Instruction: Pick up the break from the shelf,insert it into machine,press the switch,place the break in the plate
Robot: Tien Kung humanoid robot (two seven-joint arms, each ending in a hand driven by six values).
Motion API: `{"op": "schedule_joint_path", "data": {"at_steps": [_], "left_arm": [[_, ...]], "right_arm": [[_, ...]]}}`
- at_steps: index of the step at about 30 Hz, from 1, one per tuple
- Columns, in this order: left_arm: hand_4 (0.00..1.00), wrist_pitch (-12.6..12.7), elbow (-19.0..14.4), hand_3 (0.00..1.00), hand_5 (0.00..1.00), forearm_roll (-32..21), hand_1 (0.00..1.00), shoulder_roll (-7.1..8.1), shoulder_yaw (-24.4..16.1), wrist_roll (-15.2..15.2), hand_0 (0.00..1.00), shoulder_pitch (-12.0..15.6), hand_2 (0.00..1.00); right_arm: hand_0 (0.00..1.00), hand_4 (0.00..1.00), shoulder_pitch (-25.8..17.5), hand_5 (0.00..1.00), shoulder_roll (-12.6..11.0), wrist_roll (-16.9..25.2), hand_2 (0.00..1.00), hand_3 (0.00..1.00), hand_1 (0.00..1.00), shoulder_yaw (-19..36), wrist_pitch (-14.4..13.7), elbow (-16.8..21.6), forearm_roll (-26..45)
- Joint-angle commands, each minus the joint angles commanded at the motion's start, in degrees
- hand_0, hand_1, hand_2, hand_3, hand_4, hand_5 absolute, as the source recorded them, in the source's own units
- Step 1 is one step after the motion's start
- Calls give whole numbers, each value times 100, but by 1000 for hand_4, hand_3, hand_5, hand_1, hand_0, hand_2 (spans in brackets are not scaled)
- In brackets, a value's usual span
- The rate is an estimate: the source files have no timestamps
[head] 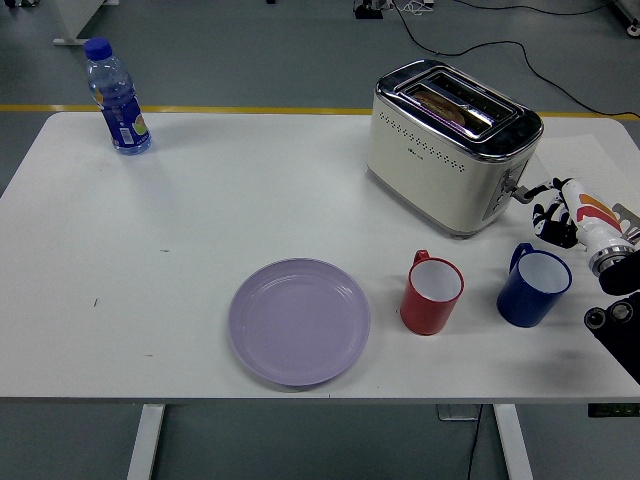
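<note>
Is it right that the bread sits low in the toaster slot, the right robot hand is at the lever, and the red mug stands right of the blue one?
Not quite: the head view shows the red mug left of the blue mug. The rest stands.

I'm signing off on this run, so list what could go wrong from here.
1. The right hand is at the toaster lever; a slip could shove the toaster.
2. The blue mug sits just below that hand and could be knocked when it pulls back.
3. The bread sits low in the slot, making it hard to grasp.
</note>
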Motion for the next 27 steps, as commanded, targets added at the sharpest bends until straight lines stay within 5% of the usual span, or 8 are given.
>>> {"op": "schedule_joint_path", "data": {"at_steps": [19,27], "left_arm": [[283,6,0,568,824,-44,695,-3,24,-8,687,-5,681],[282,2,0,568,825,-85,695,0,59,-10,687,-13,681]], "right_arm": [[93,559,-77,2,-80,-137,229,577,103,295,-22,-44,-127],[117,559,-110,2,-189,-310,251,585,125,741,-297,126,-233]]}}
